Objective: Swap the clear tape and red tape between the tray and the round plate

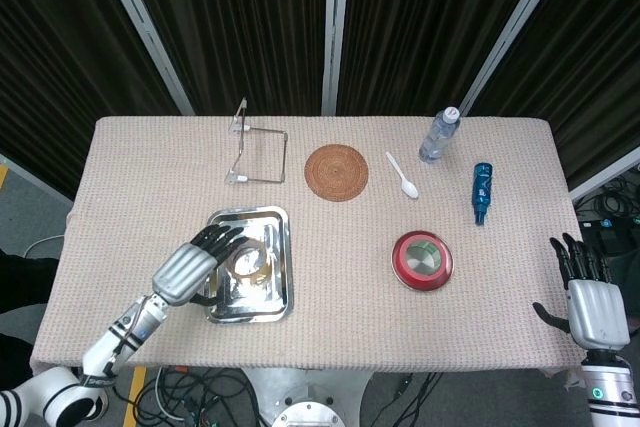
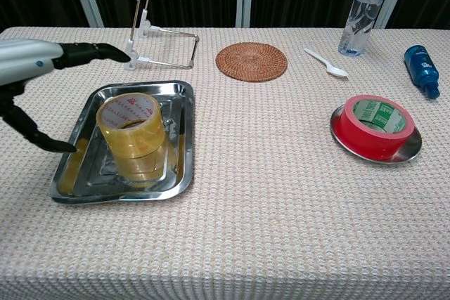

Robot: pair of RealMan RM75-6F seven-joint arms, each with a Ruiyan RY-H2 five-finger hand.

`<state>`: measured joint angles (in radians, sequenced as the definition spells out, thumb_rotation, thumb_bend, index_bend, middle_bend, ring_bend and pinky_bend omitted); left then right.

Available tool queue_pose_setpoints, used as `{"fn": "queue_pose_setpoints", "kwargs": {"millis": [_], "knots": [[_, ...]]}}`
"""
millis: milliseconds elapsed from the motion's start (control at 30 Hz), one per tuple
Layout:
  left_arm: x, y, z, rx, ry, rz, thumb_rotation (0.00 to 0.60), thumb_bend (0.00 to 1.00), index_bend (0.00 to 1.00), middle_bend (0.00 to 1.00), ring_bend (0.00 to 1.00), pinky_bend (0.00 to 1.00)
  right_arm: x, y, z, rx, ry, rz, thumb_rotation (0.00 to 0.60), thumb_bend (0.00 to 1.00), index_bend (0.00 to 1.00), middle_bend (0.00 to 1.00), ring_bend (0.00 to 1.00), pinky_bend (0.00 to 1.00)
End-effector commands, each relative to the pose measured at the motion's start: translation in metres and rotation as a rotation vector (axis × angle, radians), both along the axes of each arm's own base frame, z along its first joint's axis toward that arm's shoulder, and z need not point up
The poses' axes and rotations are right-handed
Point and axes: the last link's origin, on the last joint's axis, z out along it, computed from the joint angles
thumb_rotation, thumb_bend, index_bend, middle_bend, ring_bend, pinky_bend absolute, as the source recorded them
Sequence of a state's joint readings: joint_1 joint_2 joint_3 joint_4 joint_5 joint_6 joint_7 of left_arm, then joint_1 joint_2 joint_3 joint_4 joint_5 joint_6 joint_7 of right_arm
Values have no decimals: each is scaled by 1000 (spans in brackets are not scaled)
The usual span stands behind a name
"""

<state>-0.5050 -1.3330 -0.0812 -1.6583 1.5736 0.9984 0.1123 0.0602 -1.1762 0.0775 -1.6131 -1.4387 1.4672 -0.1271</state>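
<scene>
The scene was viewed by two cameras. From the head view, the whole table (image 1: 150,167) was seen from high above, almost straight down, with dark curtains (image 1: 250,17) beyond its far edge. From the chest view, the same tabletop was seen from much lower and nearer, at a shallow forward angle. The tray (image 1: 281,267), round plate (image 2: 411,147), woven mat (image 1: 336,172) and bottles were shared by both views.
</scene>
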Motion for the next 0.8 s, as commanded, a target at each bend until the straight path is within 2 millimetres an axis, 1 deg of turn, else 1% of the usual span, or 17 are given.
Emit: {"fn": "queue_pose_setpoints", "kwargs": {"millis": [33,267,400,533,600,700,800], "knots": [[4,11,-10,-22,17,1,600,59,59,1,0,80,-2,0,0,0,-2,-5,600,84,0,0,0,0],[8,27,-25,-64,52,-2,600,60,59,1,0,80,-5,-1,1,-2,-3,-8,600,84,0,0,0,0],[5,36,-31,-83,75,16,600,60,59,1,0,80,-7,-1,3,-3,-5,-12,600,85,0,0,0,0],[4,41,-35,-97,83,29,600,60,59,2,0,82,-9,0,3,5,-9,-15,600,110,0,0,0,0],[4,42,-36,-104,89,31,600,60,59,20,0,102,-10,0,2,6,-11,-19,600,117,0,0,0,0],[4,44,-37,-104,103,30,600,69,64,68,0,157,-12,0,1,8,-12,-21,600,122,0,0,0,0],[5,45,-38,-103,110,31,600,97,109,132,42,228,-12,0,2,10,-13,-19,600,128,0,0,0,0]]}}
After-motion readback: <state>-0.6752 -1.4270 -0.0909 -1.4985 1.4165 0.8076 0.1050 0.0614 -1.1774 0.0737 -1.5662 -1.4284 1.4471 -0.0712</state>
